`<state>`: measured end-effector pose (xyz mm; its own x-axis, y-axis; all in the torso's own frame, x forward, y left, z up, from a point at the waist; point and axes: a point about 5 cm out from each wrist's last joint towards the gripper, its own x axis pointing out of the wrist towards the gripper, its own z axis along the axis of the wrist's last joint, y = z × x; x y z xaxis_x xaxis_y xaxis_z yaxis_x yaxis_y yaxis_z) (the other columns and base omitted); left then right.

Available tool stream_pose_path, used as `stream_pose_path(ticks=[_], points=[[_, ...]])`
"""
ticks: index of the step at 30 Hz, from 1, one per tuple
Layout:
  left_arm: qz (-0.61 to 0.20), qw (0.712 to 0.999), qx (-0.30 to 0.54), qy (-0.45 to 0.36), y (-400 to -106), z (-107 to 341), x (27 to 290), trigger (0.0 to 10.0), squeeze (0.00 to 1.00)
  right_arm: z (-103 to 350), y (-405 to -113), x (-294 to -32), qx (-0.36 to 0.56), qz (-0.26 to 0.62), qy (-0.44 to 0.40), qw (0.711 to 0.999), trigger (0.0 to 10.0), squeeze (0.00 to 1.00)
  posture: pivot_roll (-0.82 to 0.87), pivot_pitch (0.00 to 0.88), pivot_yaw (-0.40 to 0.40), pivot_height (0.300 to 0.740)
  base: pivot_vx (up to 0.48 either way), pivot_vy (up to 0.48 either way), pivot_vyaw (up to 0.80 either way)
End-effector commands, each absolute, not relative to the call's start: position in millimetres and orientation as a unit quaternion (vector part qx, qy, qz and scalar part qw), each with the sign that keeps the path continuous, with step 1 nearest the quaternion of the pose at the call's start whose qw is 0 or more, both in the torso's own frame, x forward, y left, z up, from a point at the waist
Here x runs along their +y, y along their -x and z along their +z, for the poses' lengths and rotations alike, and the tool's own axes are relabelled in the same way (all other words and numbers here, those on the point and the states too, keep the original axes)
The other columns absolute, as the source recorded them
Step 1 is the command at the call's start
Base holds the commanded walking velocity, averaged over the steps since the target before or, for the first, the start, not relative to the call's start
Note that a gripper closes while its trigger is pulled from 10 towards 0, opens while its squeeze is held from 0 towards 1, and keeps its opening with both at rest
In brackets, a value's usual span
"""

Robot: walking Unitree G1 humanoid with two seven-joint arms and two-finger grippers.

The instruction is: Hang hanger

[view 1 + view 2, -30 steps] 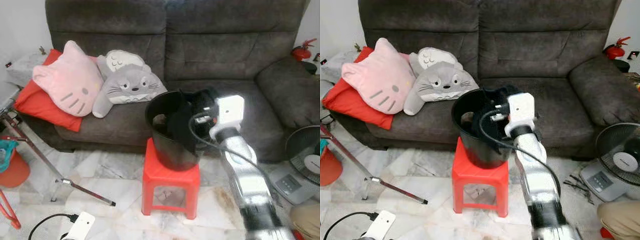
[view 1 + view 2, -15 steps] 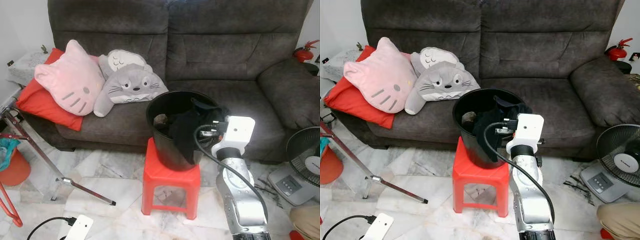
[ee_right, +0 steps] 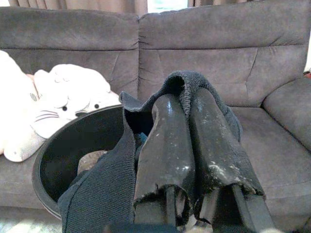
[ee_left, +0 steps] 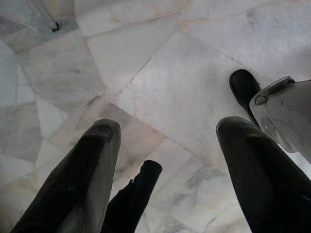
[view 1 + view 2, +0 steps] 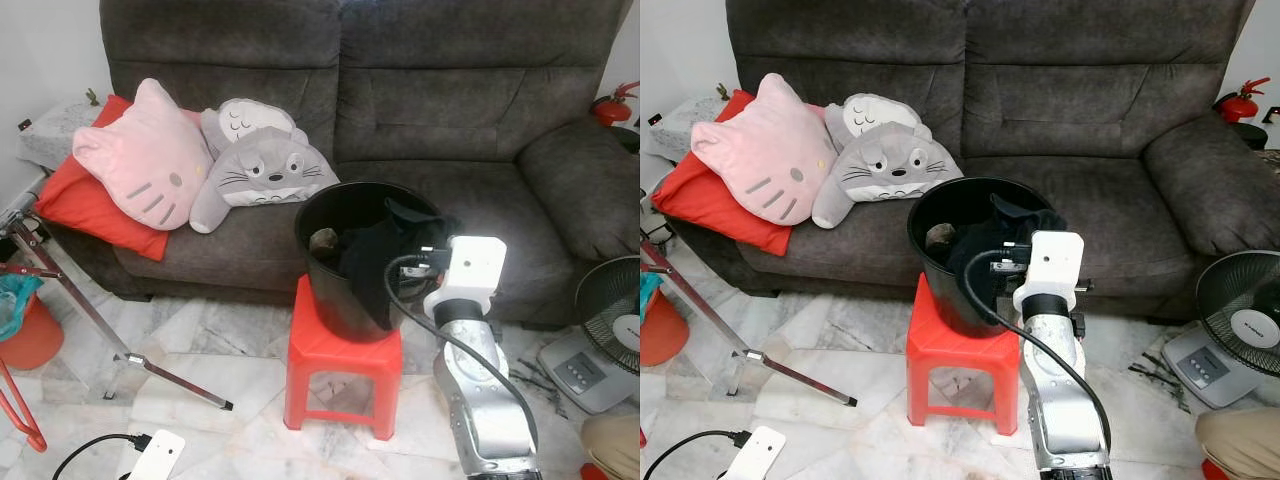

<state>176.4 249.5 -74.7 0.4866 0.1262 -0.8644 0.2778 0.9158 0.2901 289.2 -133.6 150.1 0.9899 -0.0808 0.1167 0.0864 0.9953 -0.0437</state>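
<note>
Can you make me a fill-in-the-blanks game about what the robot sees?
The black bucket stands on a ___ stool.
The right end effector is shut on a dark ___.
The pink cushion lies on the ___.
The left end effector hangs open above the ___.

Missing words: red; cloth; sofa; floor

Head views: room evenly lit, soft daylight, both sharp. Glare blew out the white wrist housing (image 5: pixel 472 268) and the silver forearm (image 5: pixel 483 400); the bucket (image 5: pixel 340 285) interior stayed deep black. Faint shadow lay under the stool (image 5: pixel 343 368) on pale marble floor (image 5: pixel 215 345). Left wrist view: bright floor, dark fingers (image 4: pixel 77 187) close and soft-focused. Right wrist view: a bright window strip showed above the sofa (image 3: pixel 204 68); the plush toys (image 3: pixel 63 97) were overexposed.
</note>
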Motion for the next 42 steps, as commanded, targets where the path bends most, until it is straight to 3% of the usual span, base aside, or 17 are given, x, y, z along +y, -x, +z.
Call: stream_pose_path(ticks=[1,15,42], points=[[-0.042,0.837,0.511,-0.190,-171.2,-77.1,249.7,10.0,0.00,160.1,-289.3,-131.9,-0.076,-0.043,0.027,0.996,10.0,0.00,-0.17,0.000,0.018,0.740,0.000,0.000,0.00],[-0.041,0.837,0.513,-0.185,-168.5,-78.3,249.6,10.0,0.00,158.8,-290.0,-130.1,-0.072,-0.039,0.031,0.996,10.0,0.00,-0.17,0.000,0.023,0.740,0.000,0.000,0.00],[-0.042,0.841,0.508,-0.184,-174.6,-75.5,249.7,10.0,0.00,165.3,-296.8,-123.2,-0.076,-0.025,0.046,0.996,10.0,0.00,-0.15,0.000,0.011,0.740,-0.282,0.000,0.00]])
